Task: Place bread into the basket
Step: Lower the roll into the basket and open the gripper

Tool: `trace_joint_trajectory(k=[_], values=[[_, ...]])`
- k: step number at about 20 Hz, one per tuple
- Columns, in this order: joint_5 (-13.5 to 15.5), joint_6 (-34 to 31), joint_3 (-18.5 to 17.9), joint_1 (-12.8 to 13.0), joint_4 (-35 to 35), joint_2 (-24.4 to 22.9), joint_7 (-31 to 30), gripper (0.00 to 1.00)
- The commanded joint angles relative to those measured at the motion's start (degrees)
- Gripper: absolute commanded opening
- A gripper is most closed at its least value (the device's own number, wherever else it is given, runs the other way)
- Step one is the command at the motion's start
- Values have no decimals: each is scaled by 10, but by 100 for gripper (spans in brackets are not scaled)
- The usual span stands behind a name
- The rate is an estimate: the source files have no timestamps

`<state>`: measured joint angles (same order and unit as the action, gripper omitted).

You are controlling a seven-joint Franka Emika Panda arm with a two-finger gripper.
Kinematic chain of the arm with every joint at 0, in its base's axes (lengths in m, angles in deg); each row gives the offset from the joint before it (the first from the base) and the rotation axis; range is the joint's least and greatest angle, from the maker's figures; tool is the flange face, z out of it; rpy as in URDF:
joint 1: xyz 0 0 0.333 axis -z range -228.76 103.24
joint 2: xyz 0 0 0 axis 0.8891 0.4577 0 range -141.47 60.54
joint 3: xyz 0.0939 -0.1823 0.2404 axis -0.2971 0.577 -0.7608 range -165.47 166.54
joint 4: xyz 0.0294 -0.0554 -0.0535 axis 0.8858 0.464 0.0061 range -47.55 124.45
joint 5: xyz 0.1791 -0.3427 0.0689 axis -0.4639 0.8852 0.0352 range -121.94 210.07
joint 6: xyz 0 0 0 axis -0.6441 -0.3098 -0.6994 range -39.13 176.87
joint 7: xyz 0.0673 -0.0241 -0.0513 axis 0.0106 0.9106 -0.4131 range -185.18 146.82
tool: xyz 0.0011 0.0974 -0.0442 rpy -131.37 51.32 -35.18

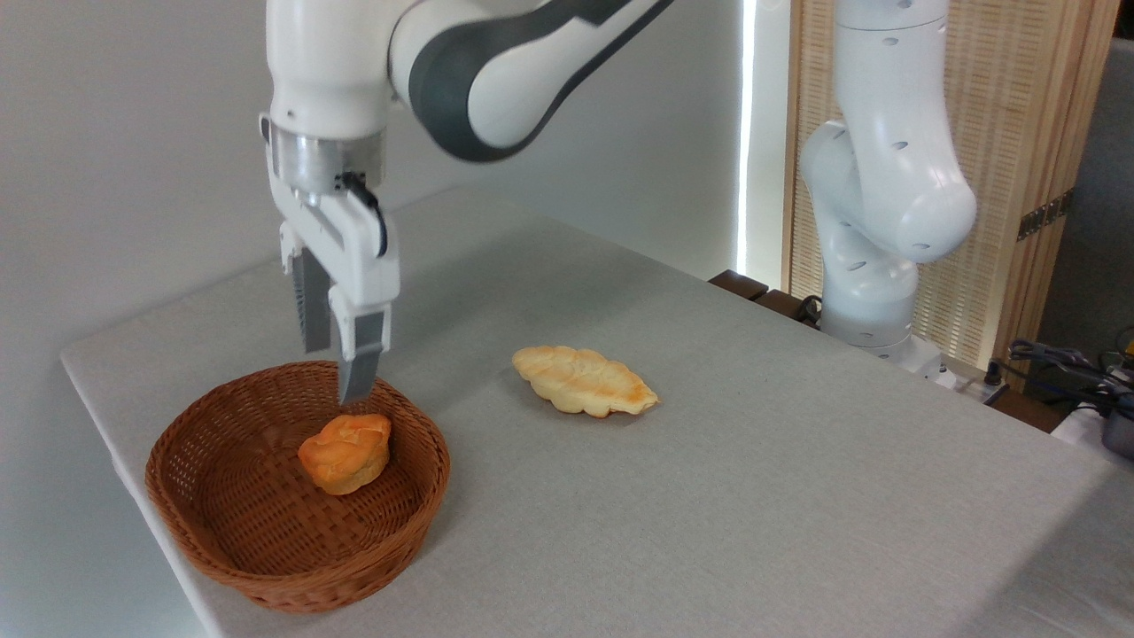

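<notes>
The task's bread, a small orange-golden bun [345,453], lies on the woven floor of the round wicker basket [221,567], slightly right of the centre and free of the rim. We see the gripper [335,372] hanging directly above it, pointing down at a slight tilt, with its two grey fingers [358,359] parted and nothing between them. The nearer fingertip sits just above the bun's domed top, and we judge there is a small gap rather than contact, though the view cannot settle this firmly. A second piece, a longer and paler braided loaf [584,380], rests on the grey table [753,496] well to the right of the basket and apart from it.

We judge the placement itself complete, so the step in hand is the retreat. To do it well we would lift the wrist straight up, leaving the jaws apart, so that neither fingertip drags across the lumpy crust or rolls the bun towards the basket wall. Sideways travel should wait until the fingertips stand clear above the rim, because the far edge of the rim lies close behind them. The basket looks light and sits near the front left corner of the table, so any snag could shift it towards the edge. The braided loaf needs no attention, since it lies outside the retreat path.
</notes>
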<state>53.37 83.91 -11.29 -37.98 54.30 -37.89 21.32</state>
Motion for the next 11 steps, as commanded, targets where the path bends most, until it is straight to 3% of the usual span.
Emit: trace_joint_trajectory(k=[1,6,11], values=[[5,-127,-9,3,-53,-29,2,100],[-56,-221,-9,3,-87,-35,-69,100],[-59,-233,-29,3,-87,-35,-71,100]])
